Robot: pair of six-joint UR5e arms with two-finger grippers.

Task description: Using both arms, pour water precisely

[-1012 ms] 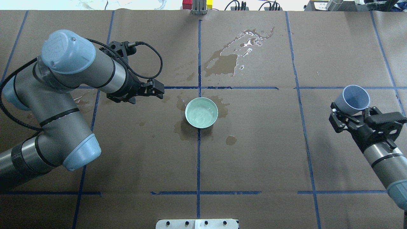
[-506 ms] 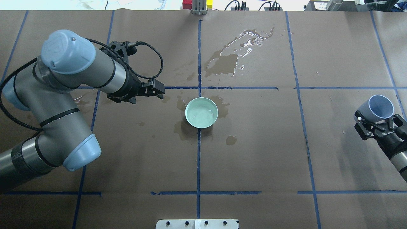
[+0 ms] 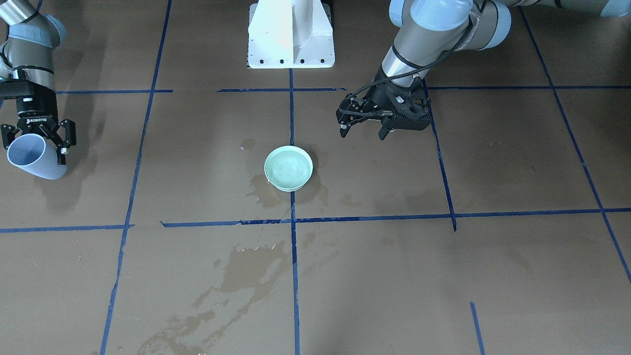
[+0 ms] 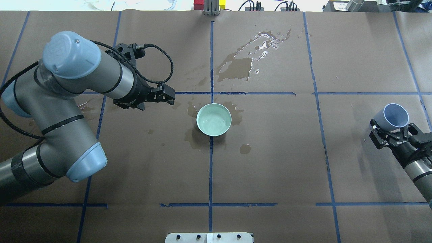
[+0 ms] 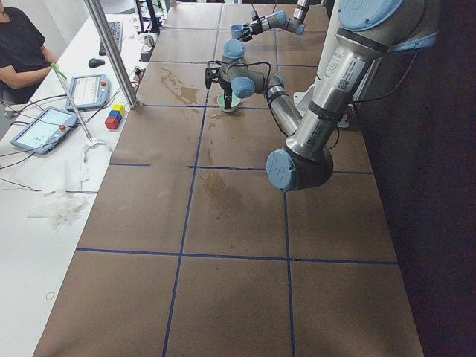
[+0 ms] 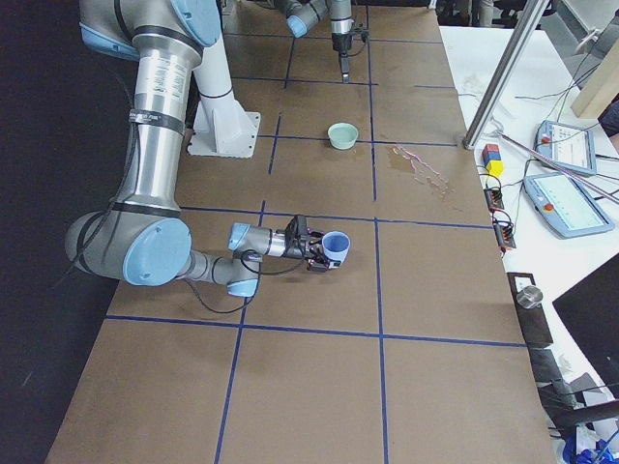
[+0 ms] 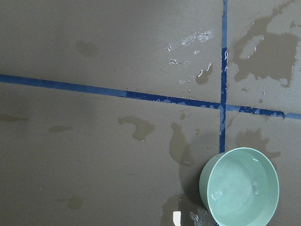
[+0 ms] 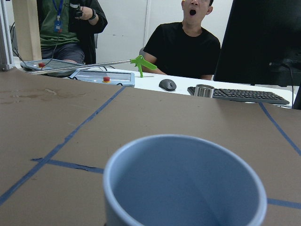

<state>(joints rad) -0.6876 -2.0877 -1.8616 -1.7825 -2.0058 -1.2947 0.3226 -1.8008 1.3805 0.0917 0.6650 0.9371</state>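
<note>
Mid-table, one bowl of water; right gripper holds one cup, seemingly empty.

My left arm and right arm silver-grey with pale blue caps, black left gripper and right gripper, pale blue cup, mint-green bowl, brown table gridded with dark blue tape, darker brown stains

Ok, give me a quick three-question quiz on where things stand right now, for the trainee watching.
1. What does the mint-green bowl hold?
2. True or false: the left gripper is open and empty.
3. The blue cup is: A standing upright on the table; B held upright in the right gripper; C inside the bowl.
Key: 1 water; 2 true; 3 B.
</note>
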